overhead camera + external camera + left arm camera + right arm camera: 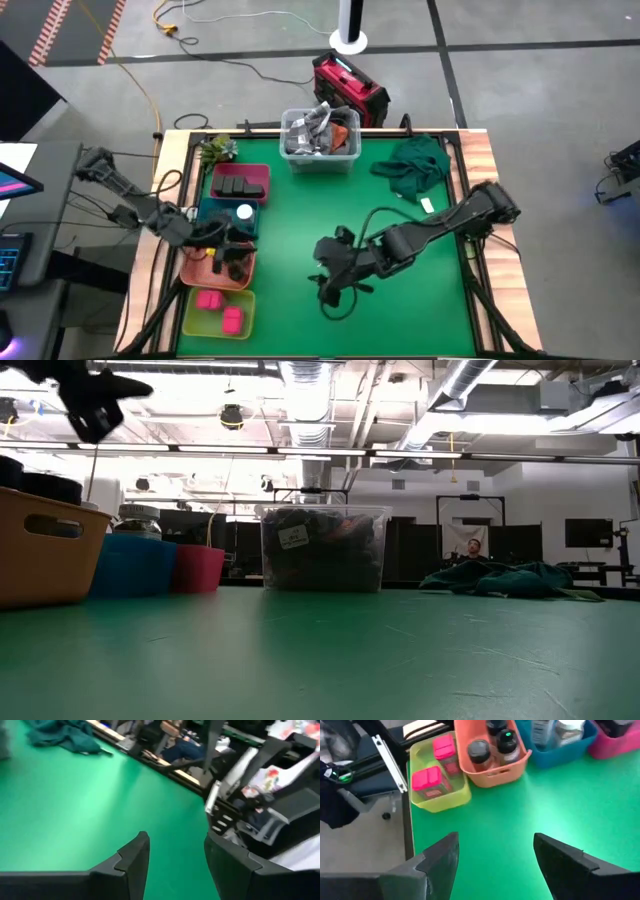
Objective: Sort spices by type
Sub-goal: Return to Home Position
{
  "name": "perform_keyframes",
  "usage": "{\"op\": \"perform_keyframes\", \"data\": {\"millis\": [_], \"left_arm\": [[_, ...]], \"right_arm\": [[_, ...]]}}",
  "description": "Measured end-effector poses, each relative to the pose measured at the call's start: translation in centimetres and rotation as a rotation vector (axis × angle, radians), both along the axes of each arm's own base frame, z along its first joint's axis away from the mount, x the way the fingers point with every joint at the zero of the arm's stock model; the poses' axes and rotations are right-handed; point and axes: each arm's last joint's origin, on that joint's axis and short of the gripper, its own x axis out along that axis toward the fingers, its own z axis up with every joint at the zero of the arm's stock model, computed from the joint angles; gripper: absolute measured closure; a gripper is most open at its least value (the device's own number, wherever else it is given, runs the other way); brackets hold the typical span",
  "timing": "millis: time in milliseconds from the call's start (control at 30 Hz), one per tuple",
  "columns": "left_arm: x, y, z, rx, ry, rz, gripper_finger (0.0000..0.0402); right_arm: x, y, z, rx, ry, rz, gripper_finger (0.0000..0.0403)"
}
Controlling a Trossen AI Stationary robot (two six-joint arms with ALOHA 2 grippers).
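- While both arms hang over the counter, every spice in view sits in four trays at its left edge.
- Left pincer above the trays, right pincer mid-counter: both apart, empty.
- Pink-red boxes, dark jars: judged light, rigid, smooth; grip across the sides.

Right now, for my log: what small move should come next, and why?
Likely raise the left arm away from the orange tray and pull the right arm back from over the mat: no loose spices show there, and both arms' jaws stand open, empty.
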Motion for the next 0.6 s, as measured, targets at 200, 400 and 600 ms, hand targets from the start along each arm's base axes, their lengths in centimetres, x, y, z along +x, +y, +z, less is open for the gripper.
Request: {"op": "perform_keyframes", "data": {"millis": [200,400,600], "left_arm": [[1.2,2.2,0.2,0.044,-0.021,0.086,0.0228],[2.0,4.6,0.3,0.114,-0.026,0.222,0.0229],[2.3,6.0,0.3,0.098,-0.02,0.232,0.0229]], "right_arm": [[-3.5,-3.5,-0.9,0.033,-0.089,-0.035,0.0122],[-6.0,-8.0,-3.2,0.133,-0.271,-0.058,0.0122],[-7.1,-12.4,-4.8,0.181,-0.325,-0.046,0.0122]]}}
